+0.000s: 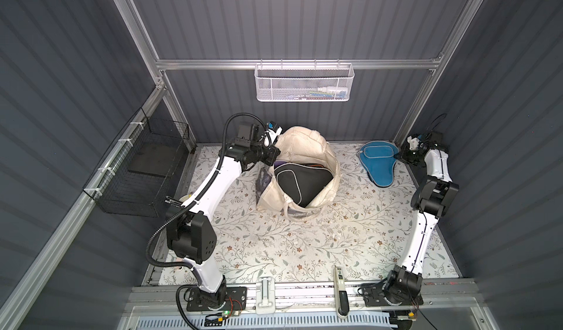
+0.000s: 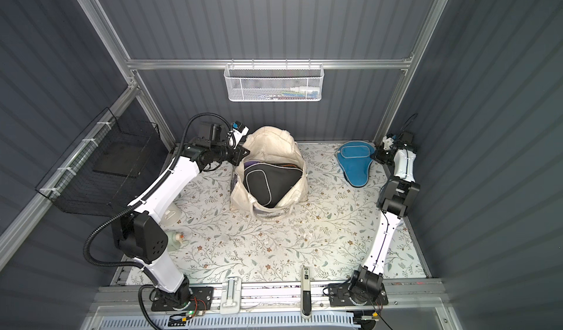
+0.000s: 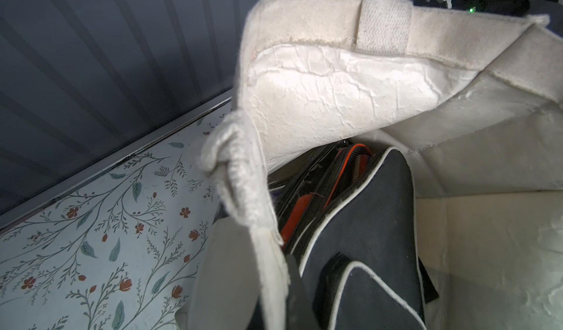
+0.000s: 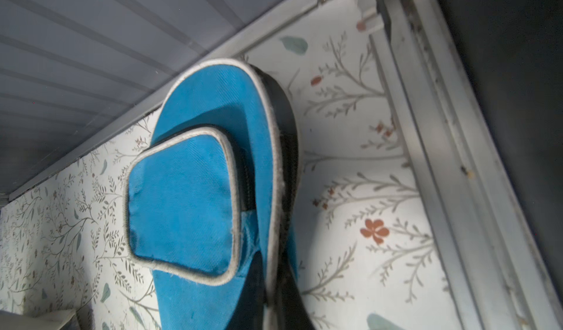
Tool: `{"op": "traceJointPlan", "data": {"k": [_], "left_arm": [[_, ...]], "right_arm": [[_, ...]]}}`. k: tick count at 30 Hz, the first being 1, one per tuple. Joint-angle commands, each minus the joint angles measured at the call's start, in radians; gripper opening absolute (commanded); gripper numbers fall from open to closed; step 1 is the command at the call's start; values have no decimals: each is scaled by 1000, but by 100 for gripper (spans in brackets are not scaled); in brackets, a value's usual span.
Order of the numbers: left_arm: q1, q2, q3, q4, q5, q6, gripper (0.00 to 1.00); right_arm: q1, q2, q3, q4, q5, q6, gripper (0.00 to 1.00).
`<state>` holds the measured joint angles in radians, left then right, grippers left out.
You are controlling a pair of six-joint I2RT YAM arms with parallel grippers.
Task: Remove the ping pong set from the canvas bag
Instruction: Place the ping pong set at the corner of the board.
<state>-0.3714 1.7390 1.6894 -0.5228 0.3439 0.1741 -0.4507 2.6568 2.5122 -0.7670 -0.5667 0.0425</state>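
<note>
The cream canvas bag (image 1: 304, 148) (image 2: 268, 142) stands open at the back middle of the table. A black paddle cover (image 1: 301, 179) (image 3: 365, 222) with pale piping fills its mouth. Behind the black cover, a red-and-black case (image 3: 347, 167) and a sliver of purple cover (image 1: 281, 162) show. My left gripper (image 1: 275, 152) (image 3: 274, 289) is shut on the bag's left rim. A blue paddle cover (image 1: 379, 164) (image 4: 189, 197) lies on the table at the back right. My right gripper (image 1: 397, 155) (image 4: 275, 289) has its fingers either side of the blue cover's piped edge, pinching it.
A black wire basket (image 1: 143, 167) hangs on the left wall. A white mesh basket (image 1: 304, 81) hangs on the back rail. Clear bottles (image 2: 176, 240) sit under the left arm. A handheld device (image 1: 339, 286) lies at the front edge. The metal frame (image 4: 426, 130) runs close beside the right gripper.
</note>
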Motion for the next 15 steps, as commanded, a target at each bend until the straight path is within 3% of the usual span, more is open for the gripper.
{"op": "traceJointPlan", "data": {"k": [1, 4, 13, 15], "left_arm": [[-9, -50, 7, 37, 78, 32, 0], [-10, -54, 6, 36, 76, 35, 0], [-15, -98, -10, 57, 47, 30, 0], [-15, -112, -13, 65, 37, 27, 0]], "right_arm": [[0, 8, 24, 39, 8, -30, 35], [3, -42, -25, 64, 35, -32, 58], [31, -364, -353, 187, 65, -52, 98], [63, -455, -452, 211, 86, -75, 99]]}}
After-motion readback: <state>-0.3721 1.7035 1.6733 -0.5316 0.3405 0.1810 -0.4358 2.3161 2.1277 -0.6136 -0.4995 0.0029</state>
